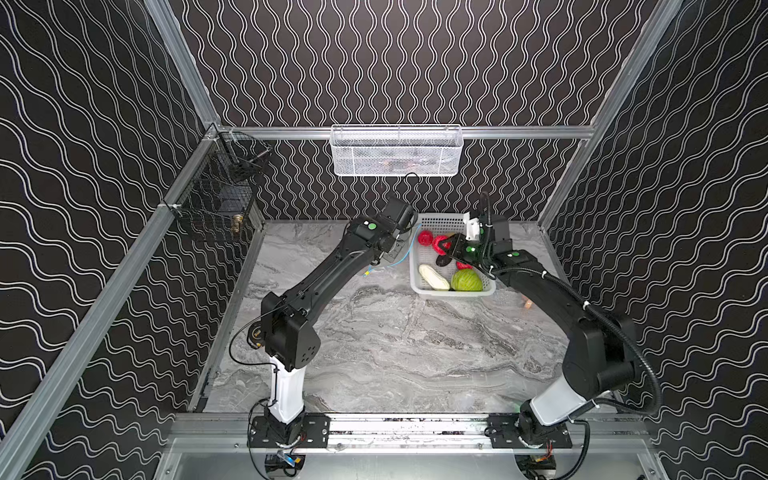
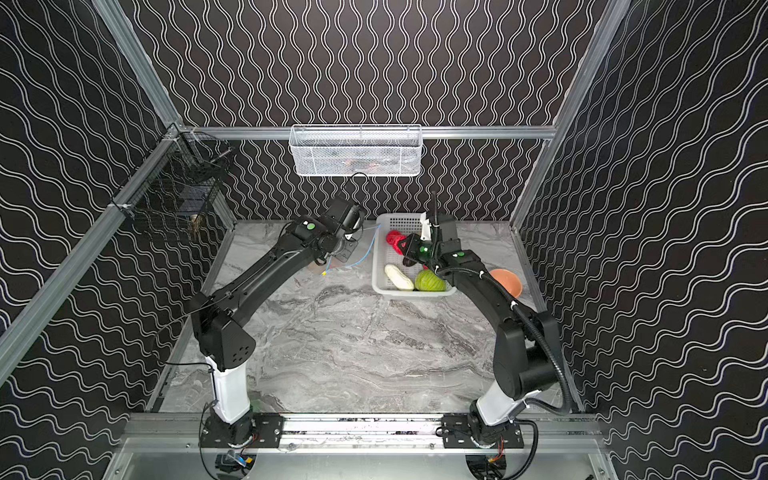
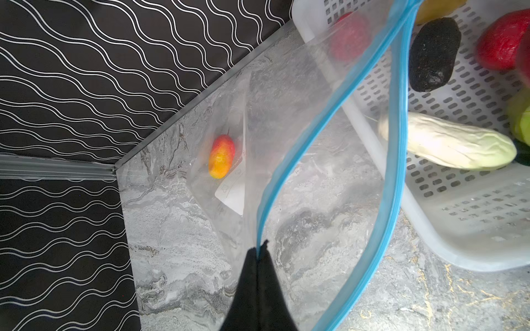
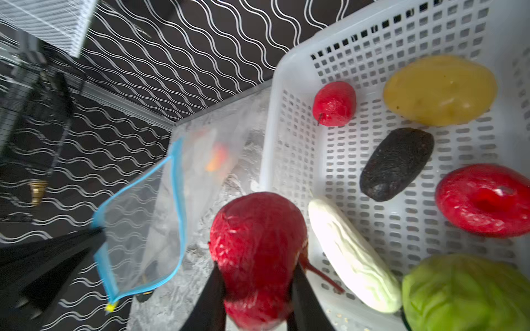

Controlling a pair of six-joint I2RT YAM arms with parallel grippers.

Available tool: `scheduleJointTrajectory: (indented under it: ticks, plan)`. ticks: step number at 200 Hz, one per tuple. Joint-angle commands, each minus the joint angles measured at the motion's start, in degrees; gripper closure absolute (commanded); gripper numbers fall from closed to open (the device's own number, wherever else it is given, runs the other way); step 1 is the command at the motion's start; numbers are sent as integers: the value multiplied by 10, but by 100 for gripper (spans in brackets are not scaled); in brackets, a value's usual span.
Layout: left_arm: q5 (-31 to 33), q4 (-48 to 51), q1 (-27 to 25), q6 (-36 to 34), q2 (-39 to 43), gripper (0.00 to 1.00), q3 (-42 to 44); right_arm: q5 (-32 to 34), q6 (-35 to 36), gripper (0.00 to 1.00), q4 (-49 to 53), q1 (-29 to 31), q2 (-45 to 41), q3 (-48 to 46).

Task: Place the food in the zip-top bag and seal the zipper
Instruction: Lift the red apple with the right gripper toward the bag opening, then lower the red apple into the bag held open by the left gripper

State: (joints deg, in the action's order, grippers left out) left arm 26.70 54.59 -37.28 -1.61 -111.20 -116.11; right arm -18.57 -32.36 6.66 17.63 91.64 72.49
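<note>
Right wrist view: the right gripper [image 4: 258, 268] clamps a red fruit [image 4: 258, 232] over the wall of the white basket [image 4: 268, 137] beside the zip-top bag [image 4: 137, 223], whose zipper [image 4: 179, 186] the left gripper [image 4: 97, 233] pinches; that floppy, narrow mouth may deflect it.

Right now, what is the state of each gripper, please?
Left gripper: closed, pinching the zipper.
Right gripper: closed on a red piece, held above the basket.
</note>
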Motion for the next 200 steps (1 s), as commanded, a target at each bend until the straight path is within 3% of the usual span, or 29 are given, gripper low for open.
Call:
scheduleJointTrajectory:
  ticks: [1,131,200]
  plan:
    - [-16,9,-2,8,1,100,-5,-14,-22,100,-64,1,-27,-22]
    - [-23,5,-6,6,11,100,4,-102,-66,100,-225,12,-107,-116]
    - [-29,13,-8,7,5,100,-8,-117,-71,100,-231,38,-97,-104]
